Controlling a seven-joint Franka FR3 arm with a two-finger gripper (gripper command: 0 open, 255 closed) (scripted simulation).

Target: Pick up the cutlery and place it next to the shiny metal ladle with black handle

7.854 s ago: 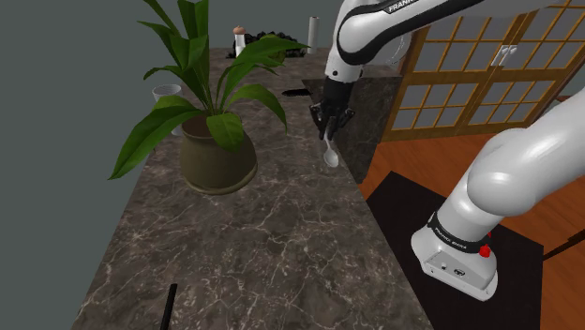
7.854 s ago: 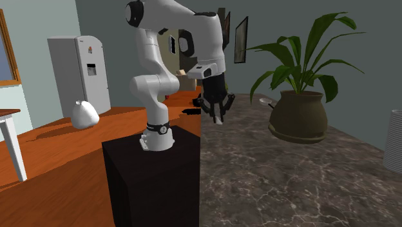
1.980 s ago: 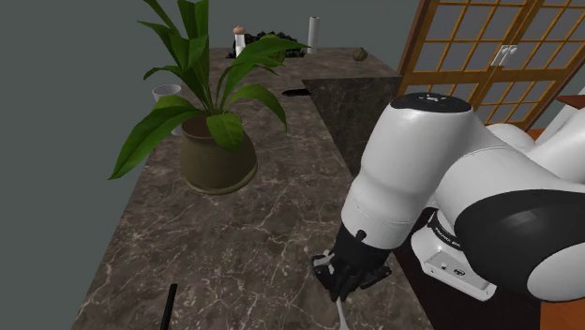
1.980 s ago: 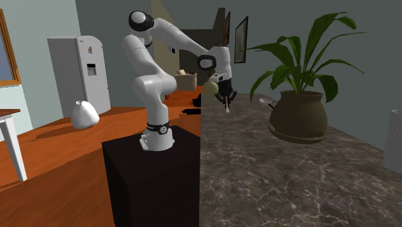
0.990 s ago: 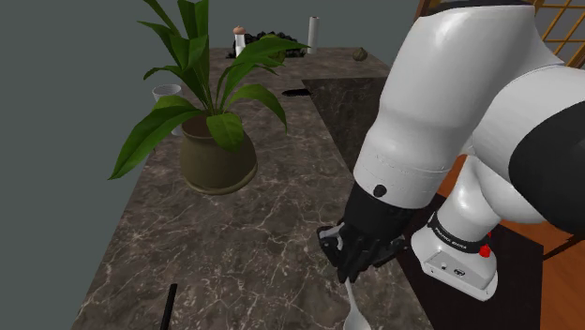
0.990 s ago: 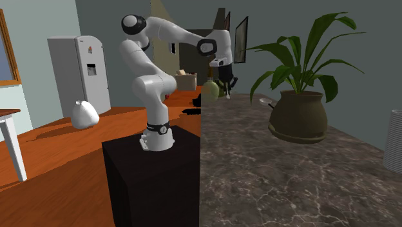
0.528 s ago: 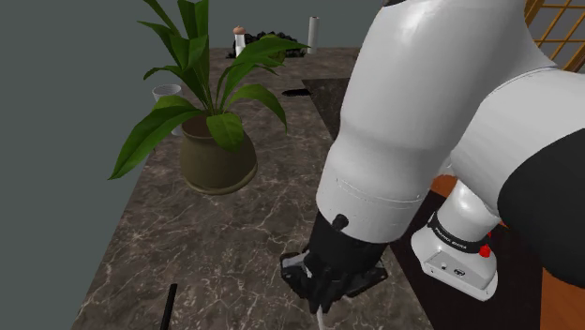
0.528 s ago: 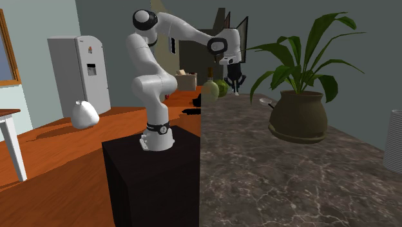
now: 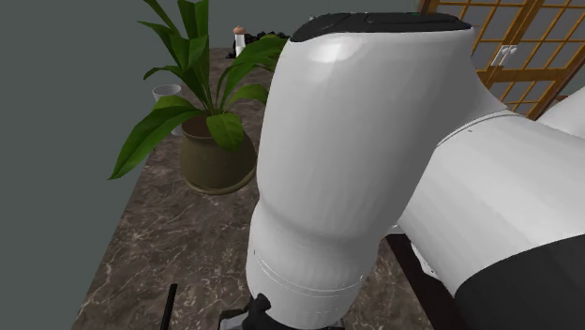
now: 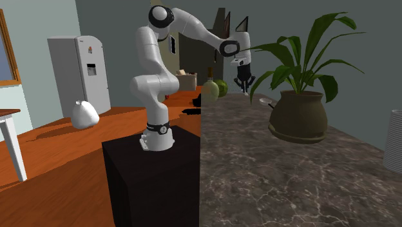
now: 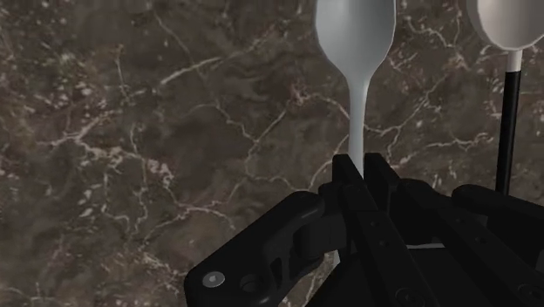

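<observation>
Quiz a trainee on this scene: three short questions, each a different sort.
1. True or false: the hand is shut on the pale spoon.
2. Multiple choice: the ladle has a handle that is A) black B) red C) white.
3. Short answer: what grows in the pot on the countertop?
Key: 1 true; 2 A; 3 a green leafy plant.

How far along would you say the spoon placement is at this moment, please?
Done: the spoon is grasped, its handle clasped in the gripper. In hand: it is held over the marble counter, its bowl close beside the ladle with the black handle. Left: probably lowering it, opening the fingers and withdrawing.
</observation>
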